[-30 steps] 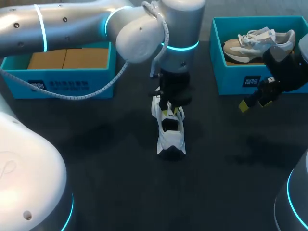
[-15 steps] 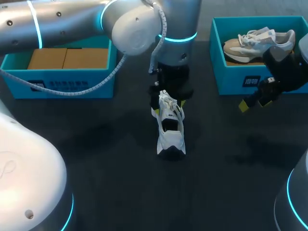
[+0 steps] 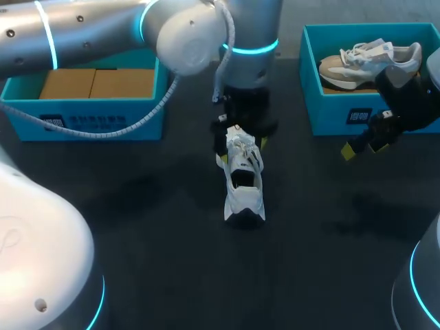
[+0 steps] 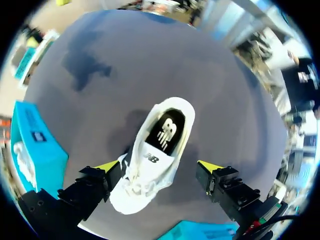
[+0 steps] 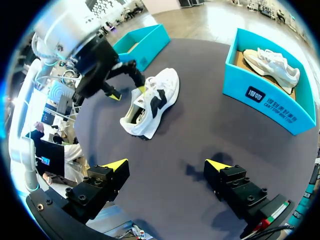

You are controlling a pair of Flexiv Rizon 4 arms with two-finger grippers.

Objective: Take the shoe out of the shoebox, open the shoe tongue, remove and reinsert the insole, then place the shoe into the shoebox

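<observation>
One white shoe (image 3: 242, 184) is seen standing upright near the middle of the dark surface (image 3: 158, 275), well apart from either shoebox. Its heel is turned toward the near edge and its laced front toward the far edge. The opening is seen from above, and a dark insole (image 4: 167, 132) is seen lying inside it.

The left arm (image 3: 82, 34) is brought in from the left side as far as the middle of the surface. The left fingers (image 4: 212, 167) are held apart just above the laced front of the shoe, one to each side of it. One tip seems to lie just beside the shoe's flank, though contact cannot be made out. Nothing is clamped between them.

Off toward the right edge, the right fingers (image 5: 116, 166) are also held wide apart, over bare surface and with nothing between them. They are placed just in front of the near wall of the right shoebox (image 3: 330, 110).

That teal box is set at the far right corner, and a second shoe (image 3: 371, 58), beige and white, is seen lying inside it. A matching left shoebox (image 3: 103, 124) is set at the far left corner, with brown cardboard (image 3: 96, 82) showing inside it.
</observation>
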